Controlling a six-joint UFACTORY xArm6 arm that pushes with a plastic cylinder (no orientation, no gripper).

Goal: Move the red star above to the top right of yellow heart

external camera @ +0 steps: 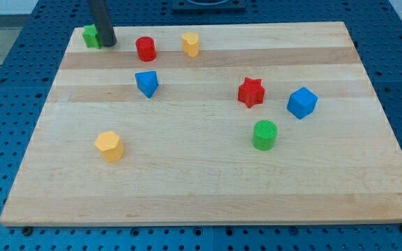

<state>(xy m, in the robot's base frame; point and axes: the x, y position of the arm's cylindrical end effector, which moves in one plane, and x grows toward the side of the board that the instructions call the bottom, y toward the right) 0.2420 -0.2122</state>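
The red star (251, 92) lies right of the board's middle. A yellow block (190, 44) that looks like the heart sits near the view's top, left of and above the star. My tip (108, 44) rests at the board's top left corner, touching or nearly touching a green block (90, 35) on its left. The tip is far to the left of the red star and left of the yellow heart.
A red cylinder (146, 49) stands between my tip and the yellow heart. A blue triangular block (146, 83) lies below it. A blue cube (302, 102) is right of the star and a green cylinder (264, 134) below it. A yellow hexagon (109, 146) lies at lower left on the wooden board (201, 188).
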